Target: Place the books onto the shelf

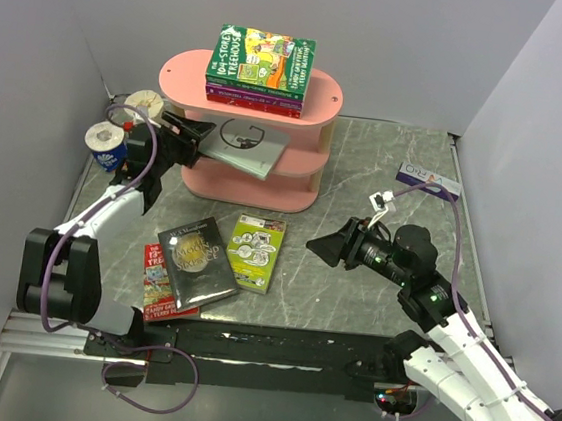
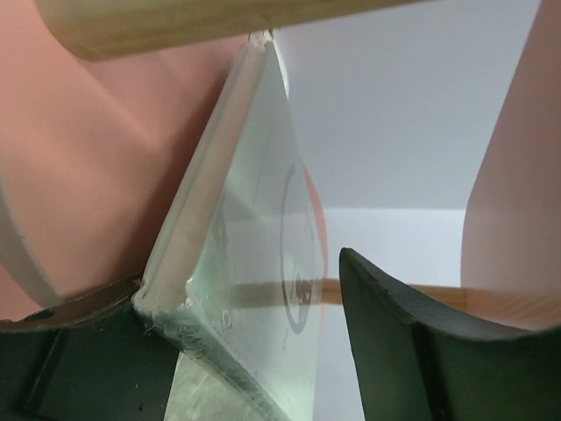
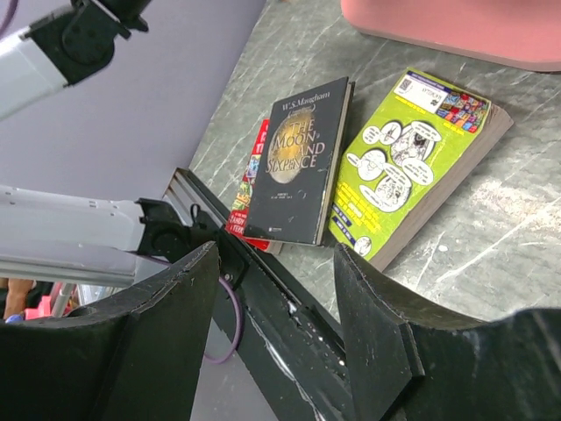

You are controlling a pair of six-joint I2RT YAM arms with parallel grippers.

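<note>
**Spotter:** Where's your left side?

**Operator:** My left tool [image 1: 191, 129] is at the middle board of the shelf [image 1: 324, 103], with its jaws apart around the near corner of the grey book [image 1: 248, 142]. On the wrist view one finger touches the spine corner and the other stands clear of the cover. The book lies on that board and seems to jut past its front edge.

**Spotter:** How do you finish it well?

**Operator:** I judge this to be the letting-go. I'd draw straight back along the book's line without lifting, so the touching finger doesn't drag it out. Then I might nudge the spine inward with the jaws together, minding the wooden post [image 2: 175, 22] just above.

**Spotter:** And the rest?

**Operator:** A stack of books [image 1: 262, 60] sits on the top board. On the table in front, a red book [image 1: 156, 280] lies under a dark book [image 1: 196, 257], with a lime-green book [image 1: 257, 251] just beside them. My right tool [image 1: 322, 247] hangs over the table to their right, jaws apart and nothing between them.

**Spotter:** What can't you make out?

**Operator:** I can't see how deep the grey book reaches, because the top board hides its far end. The bottom board is mostly out of sight. The red book is largely covered, so I can't tell whether anything lies beneath it. My left wrist view is too close to show the board's edge.
</note>
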